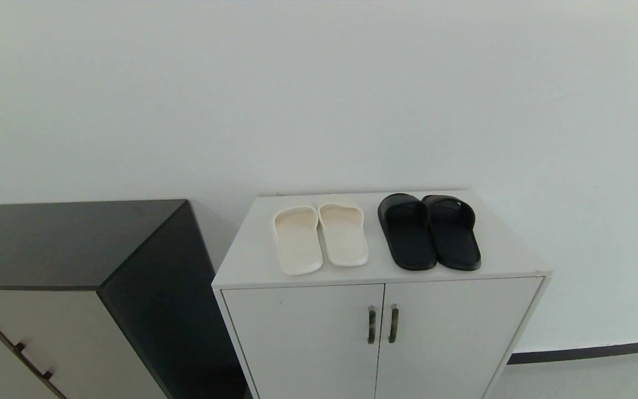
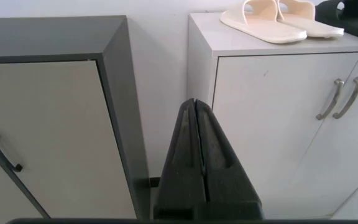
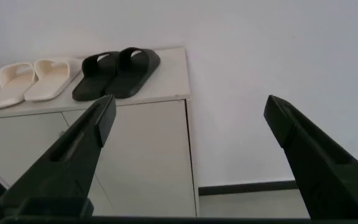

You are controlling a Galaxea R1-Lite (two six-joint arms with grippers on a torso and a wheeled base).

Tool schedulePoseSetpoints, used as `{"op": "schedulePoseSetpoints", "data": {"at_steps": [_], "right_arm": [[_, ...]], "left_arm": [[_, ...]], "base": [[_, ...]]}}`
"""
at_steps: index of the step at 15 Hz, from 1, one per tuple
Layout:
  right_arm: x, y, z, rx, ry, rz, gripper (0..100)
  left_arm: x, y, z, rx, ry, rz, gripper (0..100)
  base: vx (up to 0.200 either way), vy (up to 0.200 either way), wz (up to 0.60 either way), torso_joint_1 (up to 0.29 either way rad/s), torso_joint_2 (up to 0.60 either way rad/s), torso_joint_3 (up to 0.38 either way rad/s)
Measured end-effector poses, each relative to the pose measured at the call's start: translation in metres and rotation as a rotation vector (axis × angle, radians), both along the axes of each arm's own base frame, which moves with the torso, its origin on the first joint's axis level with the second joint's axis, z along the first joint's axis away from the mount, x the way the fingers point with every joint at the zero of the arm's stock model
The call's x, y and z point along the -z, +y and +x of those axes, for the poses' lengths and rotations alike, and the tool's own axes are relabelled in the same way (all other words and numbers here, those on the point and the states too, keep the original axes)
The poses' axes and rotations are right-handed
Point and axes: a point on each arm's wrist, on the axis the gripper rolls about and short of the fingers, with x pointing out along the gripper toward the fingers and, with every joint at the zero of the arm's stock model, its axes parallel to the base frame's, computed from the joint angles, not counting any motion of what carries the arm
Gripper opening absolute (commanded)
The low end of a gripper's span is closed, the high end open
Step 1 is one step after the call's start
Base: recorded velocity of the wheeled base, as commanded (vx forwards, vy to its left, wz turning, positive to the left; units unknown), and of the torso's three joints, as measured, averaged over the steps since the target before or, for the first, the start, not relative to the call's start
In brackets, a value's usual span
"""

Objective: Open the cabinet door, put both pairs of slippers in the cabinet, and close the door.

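Cabinet [image 1: 308, 332] shut, cream slippers [image 1: 327, 238], black slippers [image 1: 413, 238] atop, wall [image 1: 319, 100] behind; left tool [image 2: 195, 107] clenched, right tool [image 3: 190, 112] released

cabinet [image 1: 308, 343] stands against the wall [image 1: 319, 83], its two doors [image 1: 452, 338] shut, handles [image 1: 371, 325] side by side at the middle seam. on its top, left pair of slippers [image 1: 320, 237] and right pair of slippers [image 1: 428, 231] lie side by side, slightly apart, toes toward the wall. second cabinet [image 1: 75, 244] stands just to its left, a narrow gap between.

Soft, even light is washing the white wall [image 1: 352, 83] pretty bright; the gap between the dark cabinet [image 1: 75, 238] and white cabinet [image 1: 308, 343] is sitting in shade.
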Motion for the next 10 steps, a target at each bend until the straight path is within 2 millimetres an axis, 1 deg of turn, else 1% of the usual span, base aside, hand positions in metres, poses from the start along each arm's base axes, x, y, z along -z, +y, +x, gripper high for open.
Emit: {"op": "schedulePoseSetpoints", "data": {"at_steps": [2,5,7,8,10], "right_arm": [[-0.02,0.002,0.033,-0.04,0.072,0.012,100],[-0.04,0.014,0.085,-0.123,0.179,0.017,100],[-0.053,0.03,0.117,-0.173,0.227,0.047,100],[-0.056,0.039,0.13,-0.199,0.25,0.057,100],[-0.057,0.055,0.153,-0.241,0.3,0.059,100]], "left_arm": [[0.0,0.0,0.0,-0.001,0.0,0.0,0],[0.0,0.0,0.0,-0.002,0.0,0.0,0],[0.0,0.0,0.0,-0.013,0.0,0.004,0],[0.0,0.0,0.0,-0.014,0.0,0.01,0],[0.0,0.0,0.0,-0.015,0.0,0.01,0]], "base": [[0.0,0.0,0.0,0.0,0.0,0.0],[0.0,0.0,0.0,0.0,0.0,0.0],[0.0,0.0,0.0,0.0,0.0,0.0],[0.0,0.0,0.0,0.0,0.0,0.0],[0.0,0.0,0.0,0.0,0.0,0.0]]}}
